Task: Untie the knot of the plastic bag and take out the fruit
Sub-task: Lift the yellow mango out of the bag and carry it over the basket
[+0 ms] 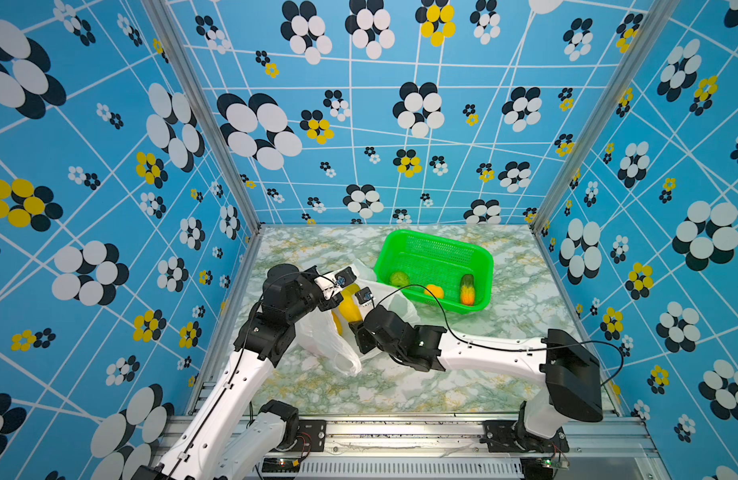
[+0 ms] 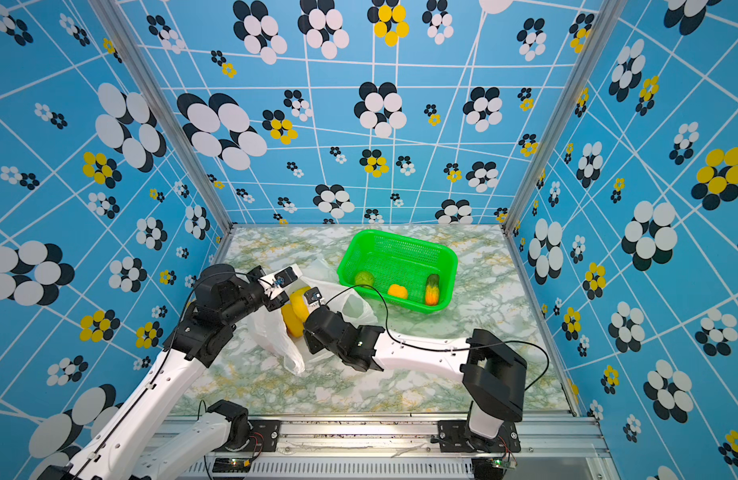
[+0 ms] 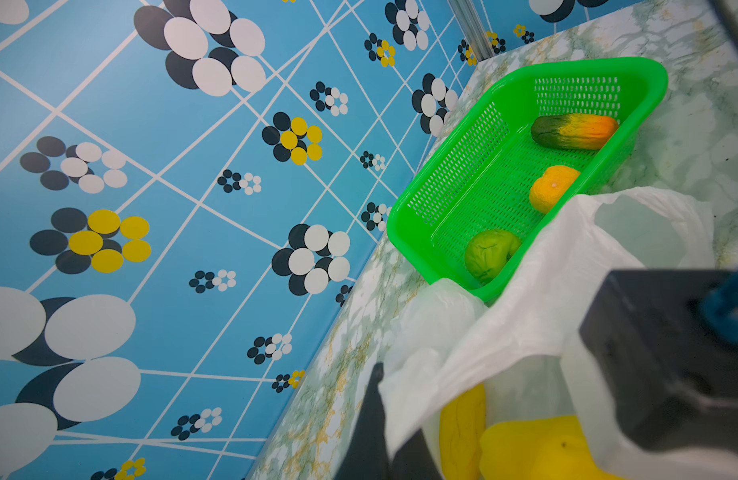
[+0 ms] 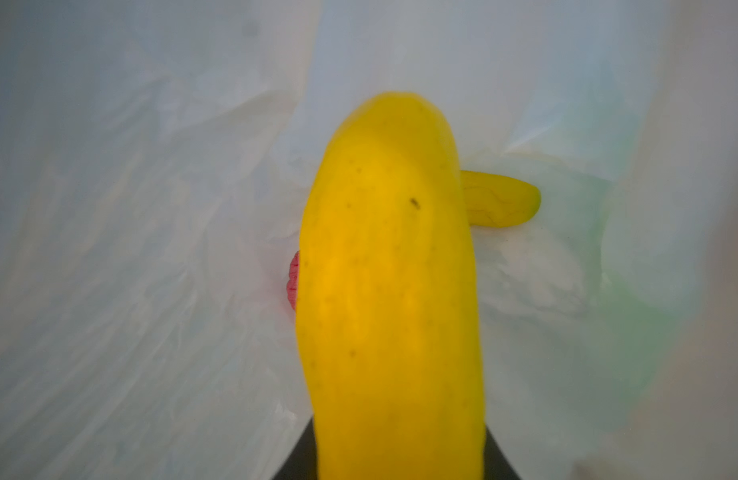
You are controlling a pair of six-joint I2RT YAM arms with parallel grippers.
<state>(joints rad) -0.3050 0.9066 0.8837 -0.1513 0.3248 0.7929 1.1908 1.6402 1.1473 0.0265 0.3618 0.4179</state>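
My left gripper (image 3: 394, 409) pinched on the plastic bag (image 1: 326, 336) rim, my right gripper (image 4: 398, 434) inside it clamped on a long yellow fruit (image 4: 388, 270), three fruits (image 1: 434, 291) in the basket (image 1: 438, 248)

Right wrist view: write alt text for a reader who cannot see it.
A long yellow fruit fills the middle of the frame, rising from between the dark fingers of the right end effector. The crinkled, translucent white plastic bag surrounds it on all sides. A smaller yellow fruit pokes out behind it, and a sliver of pink-red bumpy fruit shows beside it.
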